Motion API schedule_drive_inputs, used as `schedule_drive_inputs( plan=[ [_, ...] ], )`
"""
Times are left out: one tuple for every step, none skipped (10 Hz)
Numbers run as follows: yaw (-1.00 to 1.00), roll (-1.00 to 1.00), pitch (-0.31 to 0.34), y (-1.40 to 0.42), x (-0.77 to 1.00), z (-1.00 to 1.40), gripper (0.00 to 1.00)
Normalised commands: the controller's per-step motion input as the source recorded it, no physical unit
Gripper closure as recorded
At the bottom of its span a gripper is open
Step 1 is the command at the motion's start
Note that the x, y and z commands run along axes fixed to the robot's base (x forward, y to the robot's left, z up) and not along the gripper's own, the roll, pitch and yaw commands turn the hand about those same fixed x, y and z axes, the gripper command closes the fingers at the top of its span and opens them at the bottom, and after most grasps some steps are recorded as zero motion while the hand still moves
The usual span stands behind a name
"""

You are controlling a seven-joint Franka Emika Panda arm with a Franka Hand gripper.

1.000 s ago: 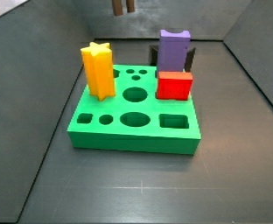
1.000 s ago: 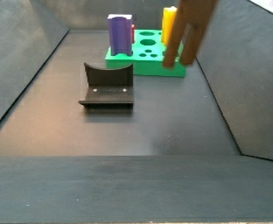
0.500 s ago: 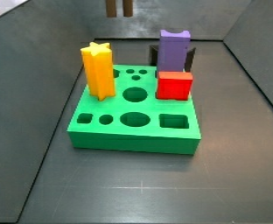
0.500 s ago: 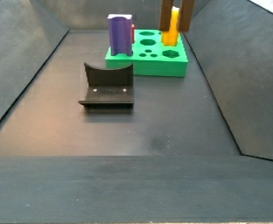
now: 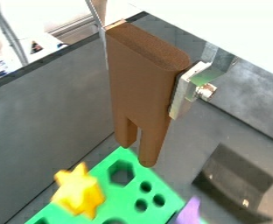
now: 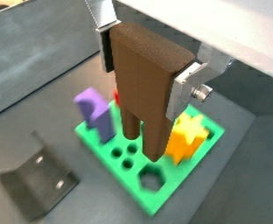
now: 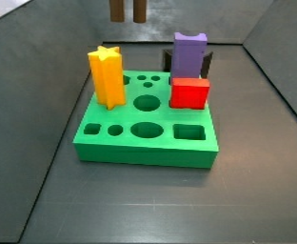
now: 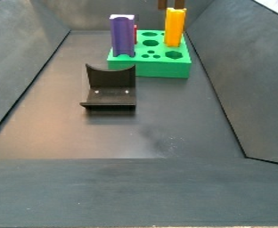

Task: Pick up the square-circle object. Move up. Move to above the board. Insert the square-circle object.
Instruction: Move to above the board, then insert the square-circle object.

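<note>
Block [image 6: 145,83] is held tight by the gripper [image 6: 150,66], high over the board [image 6: 150,179]. Next, the two legs should be lined up with their holes, then lowered.

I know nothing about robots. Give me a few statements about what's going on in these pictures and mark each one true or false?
1. The gripper holds the square-circle object, the tall brown block, above the board. True.
2. The brown block's two legs are already seated in the board's holes. False: in both wrist views its legs hang in the air above the board.
3. A yellow star-topped column stands upright on the board. True.
4. The red block lies on the floor beside the board. False: it sits on the board.
5. The fixture stands on top of the board. False: it stands on the floor, apart from the board.
</note>
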Motion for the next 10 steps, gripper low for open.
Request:
schedule_drive_inputs(
  plan=[
    [-0.01, 0.00, 0.127, -1.00, 0.19, 0.24, 1.00],
    [0.00, 0.01, 0.125, -1.00, 0.21, 0.24, 1.00],
    [0.00, 0.00, 0.121, -1.00, 0.22, 0.24, 1.00],
    [0.01, 0.01, 0.124, -0.85, 0.22, 0.22, 1.00],
    [0.01, 0.02, 0.122, -0.56, 0.17, 0.15, 1.00],
    [0.01, 0.02, 0.111, -0.33, 0.13, 0.09, 1.00],
    [0.01, 0.03, 0.089, -0.21, 0.09, 0.06, 1.00],
    [0.00, -0.02, 0.000, 0.02, 0.00, 0.00, 1.00],
    [0.00, 0.00, 0.000, 0.00, 0.00, -0.02, 1.00],
    [0.06, 0.06, -0.024, -0.04, -0.09, -0.29, 1.00]
  ],
)
